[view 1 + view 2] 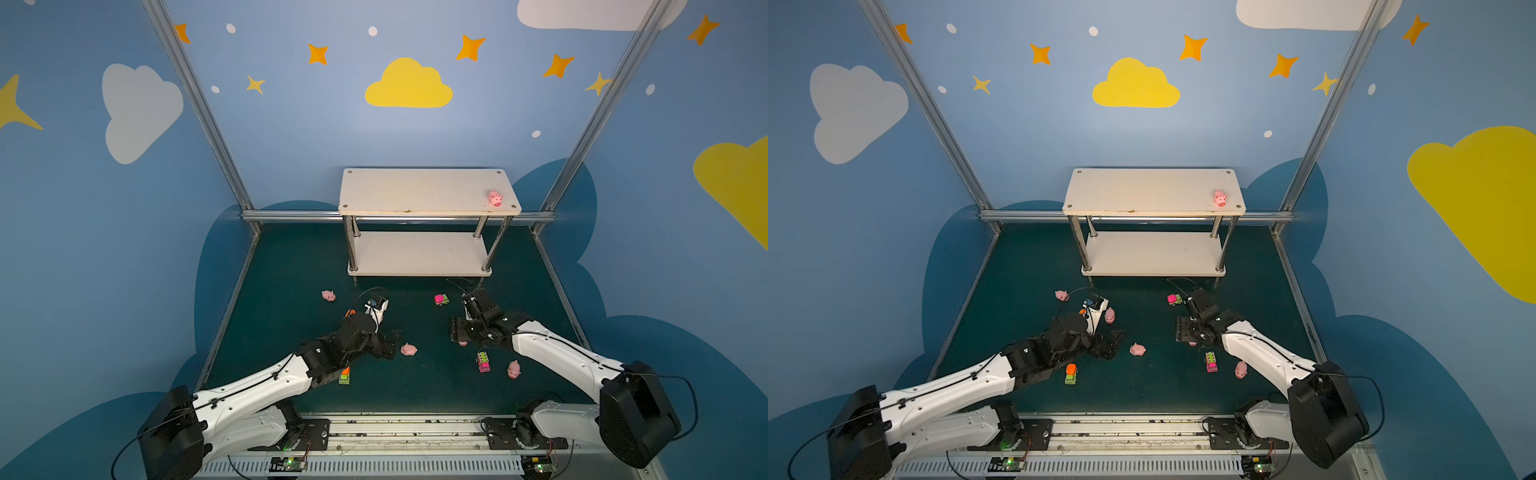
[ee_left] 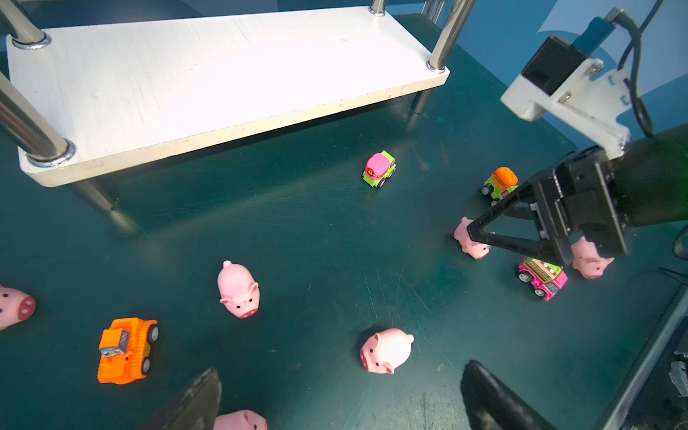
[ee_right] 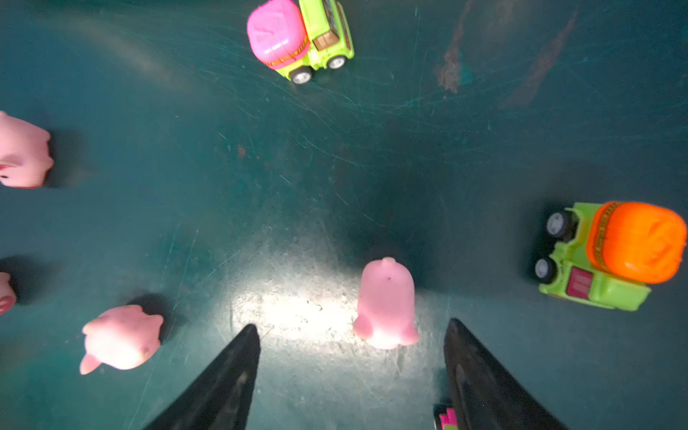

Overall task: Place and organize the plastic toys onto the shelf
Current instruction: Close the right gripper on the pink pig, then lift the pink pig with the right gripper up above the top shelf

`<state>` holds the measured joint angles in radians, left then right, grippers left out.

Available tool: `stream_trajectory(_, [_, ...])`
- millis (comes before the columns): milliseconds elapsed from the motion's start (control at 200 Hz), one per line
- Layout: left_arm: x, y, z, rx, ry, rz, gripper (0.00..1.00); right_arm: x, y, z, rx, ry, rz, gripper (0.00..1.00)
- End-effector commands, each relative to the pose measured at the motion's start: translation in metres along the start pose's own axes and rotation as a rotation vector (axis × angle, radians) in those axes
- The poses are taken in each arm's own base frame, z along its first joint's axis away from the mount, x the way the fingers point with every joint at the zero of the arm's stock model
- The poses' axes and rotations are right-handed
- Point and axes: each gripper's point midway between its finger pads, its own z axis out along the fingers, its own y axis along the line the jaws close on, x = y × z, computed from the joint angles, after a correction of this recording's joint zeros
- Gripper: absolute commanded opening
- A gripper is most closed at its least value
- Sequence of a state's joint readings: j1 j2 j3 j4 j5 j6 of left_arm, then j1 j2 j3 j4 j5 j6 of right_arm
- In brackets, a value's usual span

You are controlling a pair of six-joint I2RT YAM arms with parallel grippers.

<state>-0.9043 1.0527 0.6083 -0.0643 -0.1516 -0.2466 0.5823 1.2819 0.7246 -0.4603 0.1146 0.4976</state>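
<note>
The shelf point(image 1: 415, 189) stands at the back, with one pink pig point(image 1: 495, 198) on the right end of its top board; its lower board point(image 2: 186, 82) is bare. The other plastic toys lie on the green mat. My left gripper point(image 2: 340, 372) is open low over the mat, and a pig point(image 2: 387, 350) lies just beyond its tips, untouched. My right gripper point(image 3: 353, 325) is also open, pointing down. A pig point(image 3: 387, 303) lies in front of its tips, nearer one finger. Neither gripper holds anything.
Around the arms lie a pink-topped green truck point(image 1: 441, 299), a magenta truck point(image 1: 483, 361), an orange-topped truck point(image 3: 610, 257), another by the left arm point(image 1: 344, 375), an orange bulldozer point(image 2: 124, 350) and pigs point(image 1: 328, 295) point(image 1: 514, 369). Metal frame posts point(image 1: 249, 208) bound the mat.
</note>
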Motion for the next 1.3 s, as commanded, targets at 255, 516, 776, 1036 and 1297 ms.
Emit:
stream_trajectory(255, [0.005,0.005,-0.007,-0.012,-0.001,0.011,1.00,0.016,-0.011,0.020,0.009,-0.036,0.074,0.65])
stream_trajectory(516, [0.008,0.007,-0.008,-0.014,-0.004,0.005,1.00,0.021,-0.017,0.029,0.032,-0.032,0.086,0.58])
stream_trajectory(776, [0.009,0.008,-0.009,-0.017,-0.003,0.005,1.00,0.024,-0.020,0.038,0.057,-0.031,0.100,0.44])
stream_trajectory(1036, [0.010,0.009,-0.009,-0.020,-0.004,0.005,1.00,0.027,-0.024,0.042,0.084,-0.022,0.096,0.37])
stream_trajectory(1297, [0.008,0.009,-0.010,-0.020,-0.007,0.013,1.00,0.026,-0.026,0.044,0.110,-0.009,0.089,0.28])
